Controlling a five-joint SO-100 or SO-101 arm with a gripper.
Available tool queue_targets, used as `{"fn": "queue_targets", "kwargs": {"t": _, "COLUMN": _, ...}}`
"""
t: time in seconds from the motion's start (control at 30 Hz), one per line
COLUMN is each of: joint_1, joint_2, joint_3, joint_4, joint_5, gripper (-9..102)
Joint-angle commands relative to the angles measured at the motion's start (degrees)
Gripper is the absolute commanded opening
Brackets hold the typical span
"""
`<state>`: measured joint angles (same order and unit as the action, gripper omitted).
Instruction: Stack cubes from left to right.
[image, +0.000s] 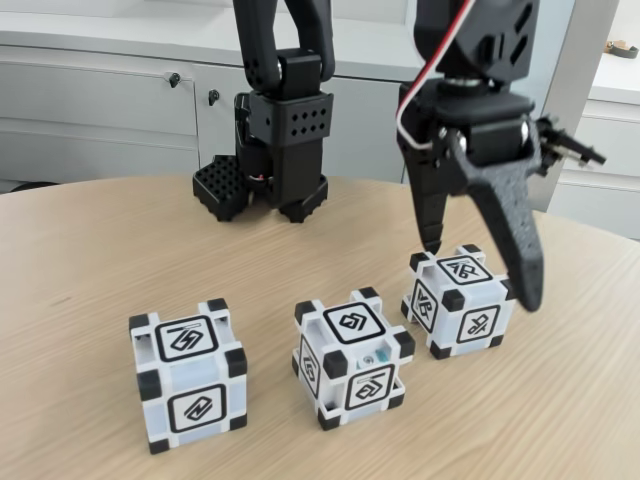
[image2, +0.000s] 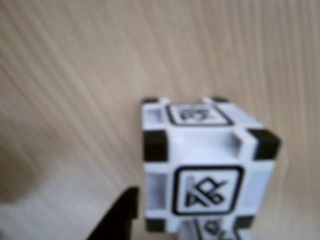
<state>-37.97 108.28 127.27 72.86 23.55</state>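
Three white-grey cubes with black corners stand in a row on the wooden table in the fixed view: the left cube (image: 189, 372), the middle cube (image: 352, 356) and the right cube (image: 459, 300). My black gripper (image: 482, 275) hangs open over the right cube, one fingertip behind its far left corner and the other in front of its right side. The jaws straddle it without closing. In the wrist view that cube (image2: 205, 167) is close and blurred, with one black finger (image2: 116, 220) at the lower left beside it.
The arm's black base (image: 265, 180) stands at the back of the round wooden table (image: 80, 260). White cabinets line the wall behind. Bare tabletop lies in front of and to the left of the cubes.
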Motion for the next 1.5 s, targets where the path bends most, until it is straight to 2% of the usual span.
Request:
{"fn": "queue_targets", "kwargs": {"t": 0.0, "joint_1": -0.26, "joint_2": -1.41, "joint_3": -2.55, "joint_4": 1.93, "joint_5": 0.79, "gripper": 47}}
{"fn": "queue_targets", "kwargs": {"t": 0.2, "joint_1": -0.26, "joint_2": -7.73, "joint_3": -3.08, "joint_4": 1.58, "joint_5": 0.18, "gripper": 47}}
{"fn": "queue_targets", "kwargs": {"t": 0.33, "joint_1": -0.26, "joint_2": -12.39, "joint_3": -5.01, "joint_4": 1.58, "joint_5": 0.0, "gripper": 41}}
{"fn": "queue_targets", "kwargs": {"t": 0.43, "joint_1": -0.26, "joint_2": -14.77, "joint_3": -6.77, "joint_4": 1.49, "joint_5": -1.05, "gripper": 28}}
{"fn": "queue_targets", "kwargs": {"t": 0.57, "joint_1": 0.35, "joint_2": -15.03, "joint_3": -7.56, "joint_4": 1.49, "joint_5": -2.55, "gripper": 4}}
{"fn": "queue_targets", "kwargs": {"t": 0.6, "joint_1": 0.35, "joint_2": -14.68, "joint_3": -7.65, "joint_4": 1.49, "joint_5": -3.25, "gripper": 2}}
{"fn": "queue_targets", "kwargs": {"t": 0.73, "joint_1": 0.53, "joint_2": -10.9, "joint_3": -7.65, "joint_4": 1.93, "joint_5": -6.5, "gripper": 0}}
{"fn": "queue_targets", "kwargs": {"t": 0.93, "joint_1": 2.46, "joint_2": 5.1, "joint_3": -6.86, "joint_4": 2.64, "joint_5": -10.9, "gripper": 0}}
{"fn": "queue_targets", "kwargs": {"t": 1.17, "joint_1": 20.92, "joint_2": 17.75, "joint_3": -6.68, "joint_4": 2.64, "joint_5": -23.03, "gripper": 0}}
{"fn": "queue_targets", "kwargs": {"t": 1.47, "joint_1": 36.83, "joint_2": 17.84, "joint_3": -6.68, "joint_4": 2.64, "joint_5": -33.05, "gripper": 0}}
